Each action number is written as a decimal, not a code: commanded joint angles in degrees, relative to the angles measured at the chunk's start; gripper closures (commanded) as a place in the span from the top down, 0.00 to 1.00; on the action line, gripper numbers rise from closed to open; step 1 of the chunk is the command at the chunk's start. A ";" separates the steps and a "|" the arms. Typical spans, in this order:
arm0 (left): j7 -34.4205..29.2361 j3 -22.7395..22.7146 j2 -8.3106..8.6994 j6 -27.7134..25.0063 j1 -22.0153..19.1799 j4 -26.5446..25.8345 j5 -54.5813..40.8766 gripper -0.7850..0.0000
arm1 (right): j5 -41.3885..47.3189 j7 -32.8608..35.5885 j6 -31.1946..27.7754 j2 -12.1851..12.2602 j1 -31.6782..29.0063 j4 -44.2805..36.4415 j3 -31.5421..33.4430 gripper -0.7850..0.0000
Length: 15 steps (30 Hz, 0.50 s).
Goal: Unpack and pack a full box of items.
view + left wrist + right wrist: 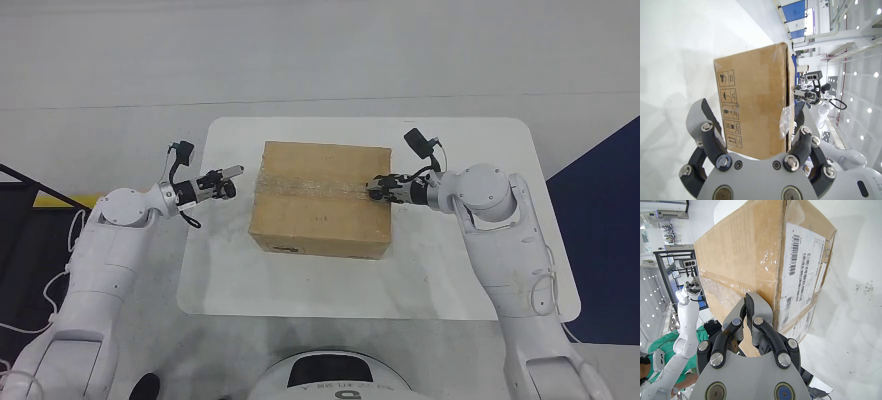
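I see the white table (470,270) with the closed cardboard box (322,200) in its middle. A strip of clear tape (310,187) runs along the box's top seam. A printed label (804,275) covers the end facing my right arm. My left gripper (753,105) hangs just off the opposite end, jaws spread wide, touching nothing. My right gripper (747,299) sits at the top edge by the tape's end, jaws pressed together. I cannot tell whether tape is pinched between them.
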 commanded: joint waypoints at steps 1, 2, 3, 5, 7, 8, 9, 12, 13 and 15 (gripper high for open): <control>0.01 -1.79 0.51 -1.10 0.52 -2.00 -0.85 1.00 | 0.00 0.00 0.00 0.00 0.00 0.00 0.00 0.00; -0.22 -2.63 0.79 -1.43 1.00 -3.45 -0.99 1.00 | 0.00 0.00 0.00 0.00 0.00 0.00 0.00 0.00; -0.62 -3.48 1.06 -1.86 1.55 -5.61 -1.42 1.00 | 0.00 0.00 0.00 0.00 0.00 0.00 0.00 0.00; -1.38 -5.03 1.57 -1.85 3.18 -10.02 -2.01 1.00 | 0.00 0.00 0.00 0.00 0.00 0.00 0.00 0.00; -2.21 -6.32 1.95 -1.62 5.03 -15.06 -3.36 1.00 | 0.00 0.00 0.00 0.00 0.00 0.00 0.00 0.00; -2.90 -6.85 2.10 -1.69 5.97 -17.74 -4.38 1.00 | 0.00 0.00 0.00 0.00 0.00 0.00 0.00 0.00; -3.49 -7.34 2.26 -1.65 6.91 -19.97 -5.13 1.00 | 0.00 0.00 0.00 0.00 0.00 0.00 0.00 0.00; -5.25 -7.85 2.48 -1.05 8.72 -25.32 -8.16 1.00 | 0.00 0.00 0.00 0.00 0.00 0.00 0.00 0.00; -6.18 -7.45 2.46 -0.74 8.70 -26.52 -9.18 1.00 | 0.00 0.00 0.00 0.00 0.00 0.00 0.00 0.00; -7.01 -6.07 2.35 0.67 7.79 -26.64 -9.54 1.00 | 0.00 0.00 0.00 0.00 0.00 0.00 0.00 0.00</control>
